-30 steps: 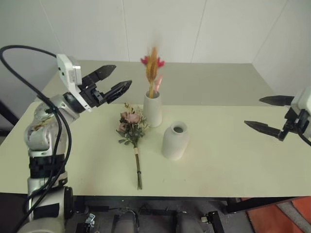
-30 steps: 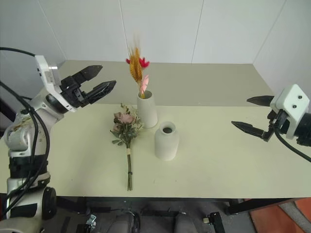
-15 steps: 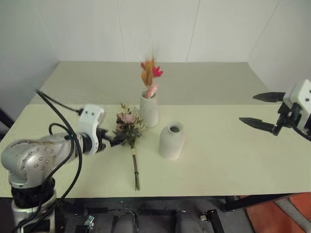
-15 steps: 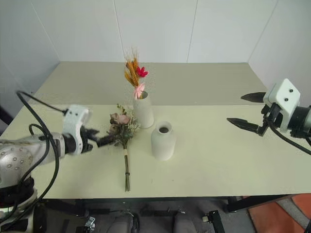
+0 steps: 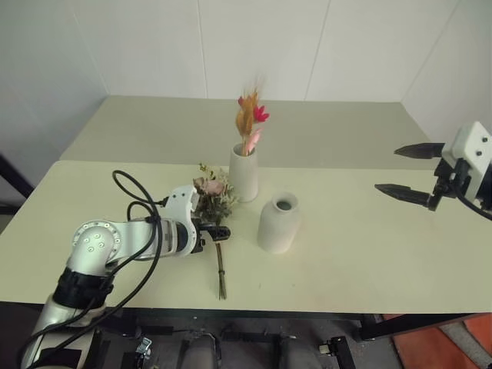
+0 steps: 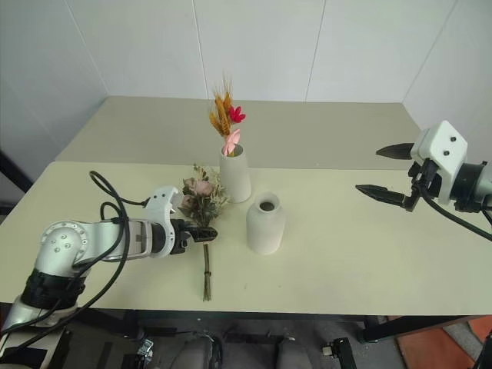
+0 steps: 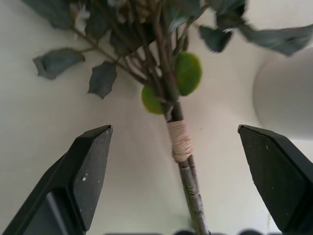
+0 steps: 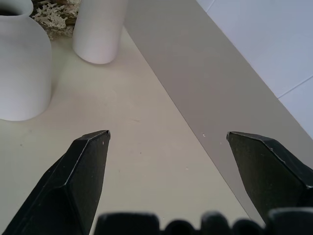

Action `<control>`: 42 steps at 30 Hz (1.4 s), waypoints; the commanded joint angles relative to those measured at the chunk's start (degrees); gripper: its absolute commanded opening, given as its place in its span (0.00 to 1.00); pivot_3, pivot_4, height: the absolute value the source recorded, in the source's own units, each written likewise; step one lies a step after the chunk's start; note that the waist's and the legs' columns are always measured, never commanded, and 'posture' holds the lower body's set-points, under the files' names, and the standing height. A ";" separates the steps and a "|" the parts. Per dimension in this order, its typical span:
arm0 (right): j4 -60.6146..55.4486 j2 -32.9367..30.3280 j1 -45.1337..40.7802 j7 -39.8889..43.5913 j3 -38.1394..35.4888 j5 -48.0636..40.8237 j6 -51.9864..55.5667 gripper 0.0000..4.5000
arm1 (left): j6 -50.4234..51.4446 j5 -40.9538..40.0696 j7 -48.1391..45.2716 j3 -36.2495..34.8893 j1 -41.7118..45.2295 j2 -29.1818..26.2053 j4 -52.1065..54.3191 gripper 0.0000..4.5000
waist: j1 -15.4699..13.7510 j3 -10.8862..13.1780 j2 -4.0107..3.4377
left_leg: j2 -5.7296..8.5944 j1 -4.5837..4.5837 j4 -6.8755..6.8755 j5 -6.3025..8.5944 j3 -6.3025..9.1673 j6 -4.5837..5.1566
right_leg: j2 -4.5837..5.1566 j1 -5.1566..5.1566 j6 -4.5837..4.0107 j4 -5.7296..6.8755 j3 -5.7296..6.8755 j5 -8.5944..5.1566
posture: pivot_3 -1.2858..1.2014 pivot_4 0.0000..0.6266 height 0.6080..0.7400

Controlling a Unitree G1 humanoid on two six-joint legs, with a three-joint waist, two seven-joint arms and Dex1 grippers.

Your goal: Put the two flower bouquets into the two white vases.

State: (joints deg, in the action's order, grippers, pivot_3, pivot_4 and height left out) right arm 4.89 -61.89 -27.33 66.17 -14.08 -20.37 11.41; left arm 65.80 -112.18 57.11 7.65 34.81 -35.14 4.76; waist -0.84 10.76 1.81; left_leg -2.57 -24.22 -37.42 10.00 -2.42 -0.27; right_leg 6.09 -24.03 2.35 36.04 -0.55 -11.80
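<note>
A tall tapered white vase [image 5: 244,175] stands mid-table with the slim yellow-orange bouquet [image 5: 248,119] upright in it. To its right is the rounder white vase [image 5: 277,224], its narrow mouth empty. The pink rose bouquet [image 5: 212,194] lies flat on the table, stems [image 5: 220,270] toward the front edge. My left gripper [image 5: 219,231] is low over that bouquet and open. In the left wrist view its fingers [image 7: 90,169] stand on either side of the twine-wrapped stem [image 7: 180,142] without touching it. My right gripper [image 5: 387,169] hangs open above the table's right side, holding nothing.
The pale green table [image 5: 369,261] butts against a second table [image 5: 330,131] behind it, with white walls beyond. Open tabletop lies between the round vase and the right gripper. A black cable [image 5: 127,188] loops over my left arm.
My left arm has dropped from high at the table's left down to the rose bouquet's stem, its wrist rolling over. The right gripper has stayed put. The camera view has shifted slightly.
</note>
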 commanded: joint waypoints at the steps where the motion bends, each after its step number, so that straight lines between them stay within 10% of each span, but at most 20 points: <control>1: -3.23 -1.83 1.47 -0.57 -3.98 -0.87 0.58 1.00 | 0.31 -0.82 2.54 2.57 5.62 2.21 -5.02 1.00 | -0.29 -0.02 0.03 | 0.01 -0.01 -0.02 0.00 0.01 0.00 | 0.00 0.02 0.00 -0.01 0.01 0.00 | 0.52 0.24 1.00; 9: -7.77 -4.61 8.48 5.44 -10.88 -6.80 4.84 1.00 | 2.86 -0.82 4.90 5.01 12.38 7.50 -15.96 1.00 | -0.41 -0.02 0.02 | 0.07 -0.09 -0.01 0.00 0.03 0.00 | 0.01 0.01 0.02 -0.13 -0.05 0.00 | 0.52 0.24 1.00; 23: -7.60 -4.89 9.92 6.24 -12.22 -6.10 2.94 1.00 | 4.25 -0.82 8.72 4.57 12.08 10.72 -20.79 0.04 | -0.50 -0.13 0.04 | 0.10 0.02 -0.01 0.00 0.04 0.00 | 0.03 0.17 0.07 -0.18 -0.06 -0.02 | 0.52 0.24 1.00; 37: -5.92 -5.22 10.26 6.69 -12.55 -5.73 1.62 1.00 | -8.41 5.58 30.38 -1.91 10.22 1.90 -7.20 0.02 | 0.50 -0.19 0.09 | 0.08 0.12 0.05 0.00 0.05 -0.01 | 0.01 0.20 0.03 -0.16 -0.15 0.00 | 0.52 0.24 1.00; 42: -5.68 -5.07 9.85 6.53 -12.21 -5.93 1.66 1.00 | -10.62 26.93 12.24 -1.74 16.19 -2.94 1.39 0.02 | -0.44 -0.16 0.16 | 0.16 -0.02 0.04 -0.01 0.05 -0.02 | 0.01 0.15 0.04 -0.25 -0.12 -0.01 | 0.52 0.24 1.00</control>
State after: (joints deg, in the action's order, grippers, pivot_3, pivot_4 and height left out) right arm -0.43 -65.67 -16.86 72.60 -24.03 -25.97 14.23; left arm 56.34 -94.42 78.61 5.53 47.78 -36.38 0.00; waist -1.28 10.60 1.96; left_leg -2.39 -24.33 -37.38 9.98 -2.36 -0.31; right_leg 6.10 -23.95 2.39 35.76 -0.67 -11.81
